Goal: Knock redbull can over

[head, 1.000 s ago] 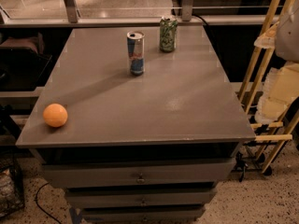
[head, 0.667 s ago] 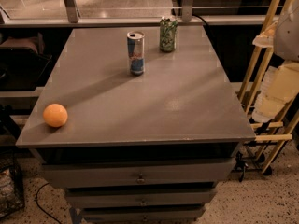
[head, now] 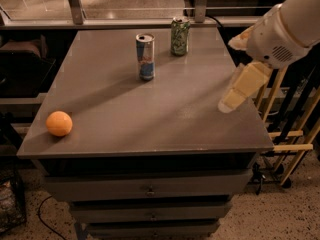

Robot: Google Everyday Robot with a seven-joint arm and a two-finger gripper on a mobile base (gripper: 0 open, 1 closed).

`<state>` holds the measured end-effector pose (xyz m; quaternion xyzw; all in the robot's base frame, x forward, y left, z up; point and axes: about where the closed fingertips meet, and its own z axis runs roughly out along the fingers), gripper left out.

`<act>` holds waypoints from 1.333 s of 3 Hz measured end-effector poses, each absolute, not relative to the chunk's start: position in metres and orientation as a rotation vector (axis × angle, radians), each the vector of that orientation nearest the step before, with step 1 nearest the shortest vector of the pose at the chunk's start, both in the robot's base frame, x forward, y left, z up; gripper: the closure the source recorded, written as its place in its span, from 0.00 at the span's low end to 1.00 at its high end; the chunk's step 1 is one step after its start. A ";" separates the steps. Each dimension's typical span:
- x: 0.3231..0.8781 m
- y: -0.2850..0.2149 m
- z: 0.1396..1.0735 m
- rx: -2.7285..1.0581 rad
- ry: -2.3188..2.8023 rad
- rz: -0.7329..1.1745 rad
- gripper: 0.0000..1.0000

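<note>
Your claw hangs above the right edge of the worktop, touching nothing; it is spread wide open. The redbull can stands upright well to the claw's left and farther back, near a green can. An orange ball lies far to its left.

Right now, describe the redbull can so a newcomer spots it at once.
On the grey table, look to the far half, near the middle, where two cans stand upright. The redbull can is the left, nearer one. It is slim, silver-and-blue with a red mark, unlike the wider green can; the gripper hangs over the table's right edge, apart from it.
</note>
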<state>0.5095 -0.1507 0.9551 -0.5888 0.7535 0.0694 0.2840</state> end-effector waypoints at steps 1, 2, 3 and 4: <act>0.549 -0.106 0.939 -1.518 1.896 0.386 0.00; 0.549 -0.106 0.939 -1.519 1.896 0.386 0.00; 0.563 -0.090 0.931 -1.484 1.839 0.449 0.00; 0.593 -0.061 0.918 -1.483 1.745 0.495 0.00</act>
